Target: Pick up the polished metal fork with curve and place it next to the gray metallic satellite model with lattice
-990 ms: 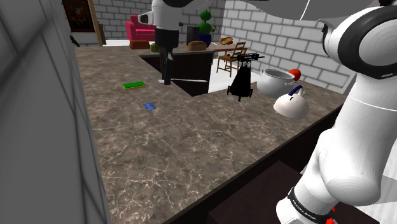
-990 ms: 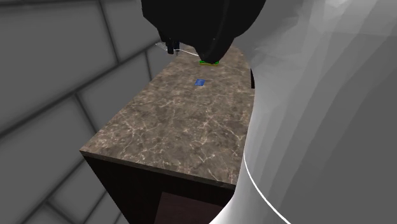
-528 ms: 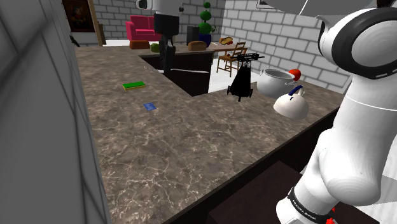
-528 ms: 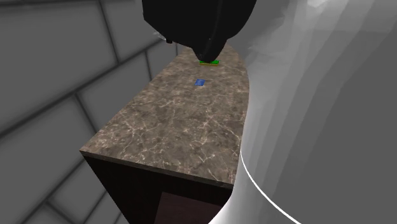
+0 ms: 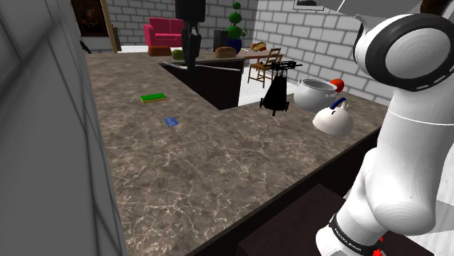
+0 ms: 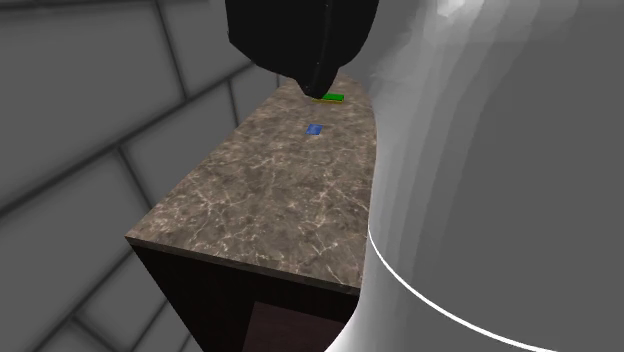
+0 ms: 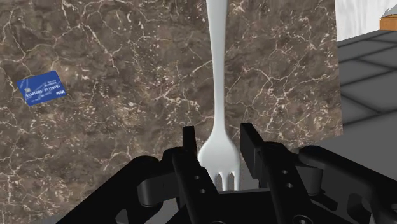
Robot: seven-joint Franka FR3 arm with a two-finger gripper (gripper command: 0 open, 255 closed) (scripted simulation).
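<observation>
My black gripper (image 5: 190, 62) hangs high over the far part of the brown marble counter (image 5: 204, 160), by the dark notch in its edge. It is shut on a pale, slender fork (image 7: 219, 95): in the wrist view the fingers (image 7: 189, 149) clasp the fork just above its tines, and the handle points away from the hand. In the shoulder view the fork (image 5: 218, 67) is a thin light line sticking out to the view's right of the gripper. The satellite model (image 5: 277, 89), drawn black with a lattice top, stands on the counter further to the right.
A green flat object (image 5: 153, 97) and a blue card (image 5: 171, 121) lie on the counter left of the gripper; the card (image 7: 40, 89) also shows beneath the hand. A white kettle (image 5: 333, 118) and a white pot (image 5: 314, 93) stand right of the satellite. The arm's dark bulk (image 6: 300, 35) covers the far counter.
The gripper has risen steadily with the fork in it, from just above the counter to well above it. Nothing else on the counter has moved.
</observation>
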